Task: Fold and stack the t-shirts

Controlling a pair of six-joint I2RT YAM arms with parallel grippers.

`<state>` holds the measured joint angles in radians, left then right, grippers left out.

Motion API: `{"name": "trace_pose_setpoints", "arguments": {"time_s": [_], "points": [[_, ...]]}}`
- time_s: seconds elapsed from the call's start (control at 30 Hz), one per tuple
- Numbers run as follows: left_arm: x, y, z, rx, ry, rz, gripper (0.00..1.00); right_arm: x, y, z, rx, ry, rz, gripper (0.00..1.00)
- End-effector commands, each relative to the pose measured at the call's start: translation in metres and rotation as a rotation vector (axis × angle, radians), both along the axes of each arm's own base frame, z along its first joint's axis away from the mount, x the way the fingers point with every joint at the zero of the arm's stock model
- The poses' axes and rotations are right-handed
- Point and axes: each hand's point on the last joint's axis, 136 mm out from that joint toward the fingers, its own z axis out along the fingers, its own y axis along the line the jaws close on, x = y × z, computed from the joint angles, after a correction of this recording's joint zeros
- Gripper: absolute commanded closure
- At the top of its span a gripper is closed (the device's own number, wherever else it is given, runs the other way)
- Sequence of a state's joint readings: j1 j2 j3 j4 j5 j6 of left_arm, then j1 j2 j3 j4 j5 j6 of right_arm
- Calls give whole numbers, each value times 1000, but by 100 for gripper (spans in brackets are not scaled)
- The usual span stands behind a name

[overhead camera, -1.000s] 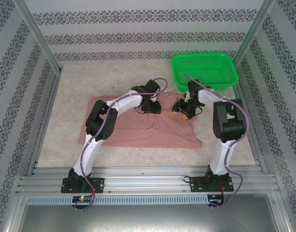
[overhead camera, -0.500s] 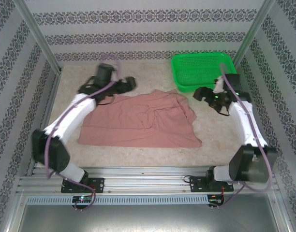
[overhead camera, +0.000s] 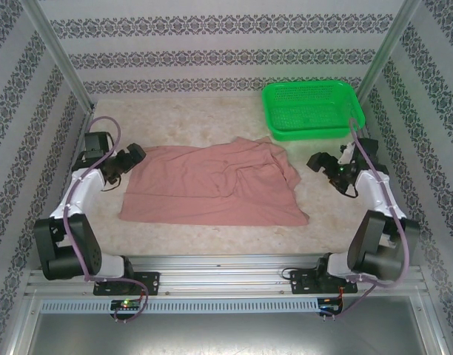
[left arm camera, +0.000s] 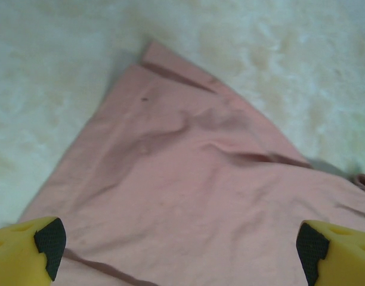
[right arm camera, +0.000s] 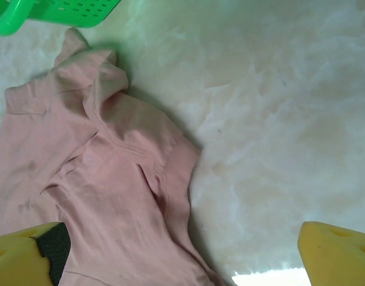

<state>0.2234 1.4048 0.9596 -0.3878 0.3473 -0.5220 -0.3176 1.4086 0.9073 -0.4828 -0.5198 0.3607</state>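
I am holding my left gripper (overhead camera: 127, 158) and right gripper (overhead camera: 321, 163) spread wide and empty, one at each side of the shirt (overhead camera: 212, 188). The shirt is lying rumpled across the middle of the top view, its upper right corner bunching near the basket (overhead camera: 312, 135). I am judging the cloth light, limp and apt to sag or drag, so I am looking to pinch it at hems and corners with both grippers at once; the basket, upper right, is looking empty to me.
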Motion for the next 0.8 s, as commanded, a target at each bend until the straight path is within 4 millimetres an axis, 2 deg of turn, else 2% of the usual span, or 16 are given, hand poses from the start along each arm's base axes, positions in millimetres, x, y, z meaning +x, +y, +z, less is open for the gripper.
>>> {"name": "trace_pose_setpoints", "arguments": {"time_s": [0.0, 0.23, 0.4, 0.6, 0.77], "points": [[16, 5, -1, -49, -75, -52, 0, 20, 12, -4, 124, -72, 41, 4], [42, 22, -18, -119, -103, -58, 2, 37, 33, -29, 171, -4, 100, 8], [59, 30, -20, -105, -105, -86, 3, 45, 35, -42, 166, 22, 92, 10], [65, 40, -23, -110, -112, -83, 3, 51, 29, -45, 127, 33, 118, 11], [71, 39, -27, -108, -122, -122, 4, 59, 32, -45, 109, 29, 182, 11]]}}
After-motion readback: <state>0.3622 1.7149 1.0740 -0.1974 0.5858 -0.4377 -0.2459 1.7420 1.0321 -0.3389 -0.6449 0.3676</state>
